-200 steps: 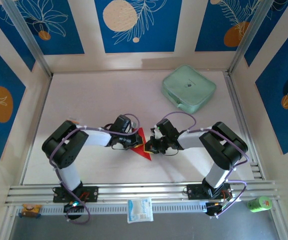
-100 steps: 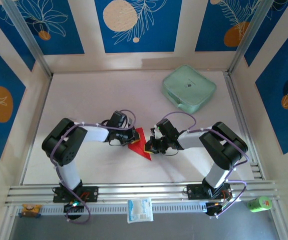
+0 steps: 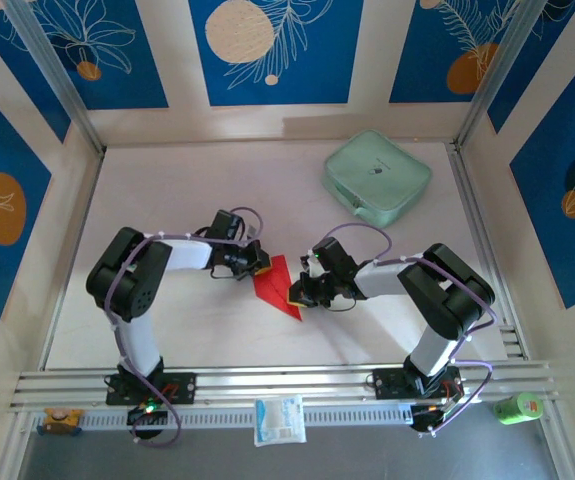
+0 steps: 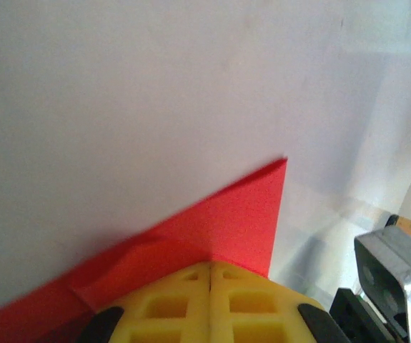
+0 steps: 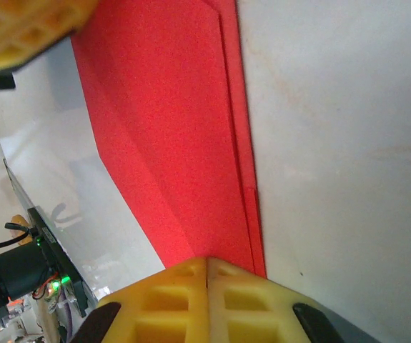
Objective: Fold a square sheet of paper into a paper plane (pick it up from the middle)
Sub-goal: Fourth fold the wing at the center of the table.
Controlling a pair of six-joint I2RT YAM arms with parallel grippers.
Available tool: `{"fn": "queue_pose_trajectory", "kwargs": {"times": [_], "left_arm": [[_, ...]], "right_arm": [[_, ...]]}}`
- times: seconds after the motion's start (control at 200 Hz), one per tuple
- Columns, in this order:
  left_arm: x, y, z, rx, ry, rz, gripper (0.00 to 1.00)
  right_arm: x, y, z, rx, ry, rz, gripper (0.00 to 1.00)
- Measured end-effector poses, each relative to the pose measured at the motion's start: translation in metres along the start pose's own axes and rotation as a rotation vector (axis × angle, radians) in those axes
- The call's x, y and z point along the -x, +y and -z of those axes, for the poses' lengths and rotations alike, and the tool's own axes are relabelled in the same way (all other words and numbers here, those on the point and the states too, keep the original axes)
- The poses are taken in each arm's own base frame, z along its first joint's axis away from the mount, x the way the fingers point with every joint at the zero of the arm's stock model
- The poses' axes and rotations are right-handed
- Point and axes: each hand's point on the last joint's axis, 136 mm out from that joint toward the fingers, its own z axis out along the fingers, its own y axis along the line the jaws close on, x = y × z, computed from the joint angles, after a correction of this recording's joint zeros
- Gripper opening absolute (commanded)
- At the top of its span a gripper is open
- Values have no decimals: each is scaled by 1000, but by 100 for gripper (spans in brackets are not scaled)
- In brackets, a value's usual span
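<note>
The folded red paper point(image 3: 276, 287) lay flat on the pale surface point(image 3: 167, 200) between the two arms, a long triangle with its point toward the near edge. The left fingers point(image 4: 166, 304) were clenched together, their tips resting on the paper's far-left edge. The right fingers point(image 5: 169, 296) were likewise clenched, tips against its layered right edge. We could not tell whether either pair pinched it. The mint-green case point(image 3: 377, 177) sat well apart at the far right.
</note>
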Motion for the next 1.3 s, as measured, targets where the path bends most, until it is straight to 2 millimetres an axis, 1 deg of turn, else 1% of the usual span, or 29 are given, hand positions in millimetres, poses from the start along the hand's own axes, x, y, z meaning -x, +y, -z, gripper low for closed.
{"fn": "queue_pose_trajectory", "kwargs": {"times": [0.25, 0.49, 0.715, 0.845, 0.94, 1.035, 1.115, 1.18, 1.3], "left_arm": [[24, 8, 8, 12, -32, 15, 4], [33, 13, 13, 21, -45, 14, 4], [36, 14, 15, 26, -52, 3, 6], [46, 18, 27, 57, -102, 14, 7], [51, 13, 38, 56, -142, 5, 8], [47, 1, 48, 35, -166, -14, 8], [39, -8, 48, 19, -162, -32, 8], [27, -16, 41, 9, -139, -57, 8], [-4, -33, 21, -15, -65, -106, 8]], "right_arm": [[1, 0, 1, 1, -1, 5, 0], [0, -2, 2, 2, 9, 1, 0], [-2, -2, 2, 1, 16, 0, 0], [-2, -2, 3, 1, 17, 4, 0], [-2, -2, 3, 0, 17, 3, 0], [-3, -2, 3, 0, 18, 3, 0], [-3, -2, 3, -1, 18, 3, 0], [-3, -2, 3, -1, 18, 3, 0], [-3, -2, 3, -1, 18, 3, 0]]}}
